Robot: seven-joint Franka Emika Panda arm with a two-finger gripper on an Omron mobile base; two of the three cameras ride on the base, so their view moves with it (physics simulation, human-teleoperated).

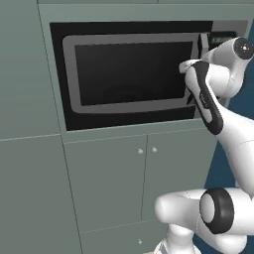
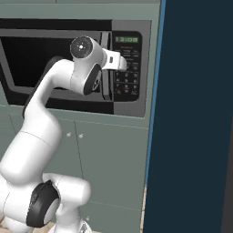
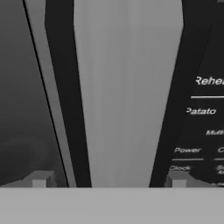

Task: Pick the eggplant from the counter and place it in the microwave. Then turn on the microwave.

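The microwave (image 1: 129, 74) is built into the grey-green cabinet wall, and its door with the dark window (image 2: 27, 59) is shut. My gripper (image 2: 124, 63) is pressed up close to its right side, between the door and the keypad (image 2: 129, 77), just under the green display (image 2: 126, 39). In the hand view the gripper (image 3: 109, 180) is open. The door's upright bar handle (image 3: 127, 87) fills the gap between the fingertips (image 3: 39, 179), and keypad labels (image 3: 201, 111) lie to the right. The eggplant and the counter are out of view.
Grey-green cabinet doors with small round knobs (image 1: 147, 150) lie below the microwave. A tall dark blue panel (image 2: 195, 113) stands close on the right. My arm's elbow (image 1: 208, 99) crosses in front of the door's right end.
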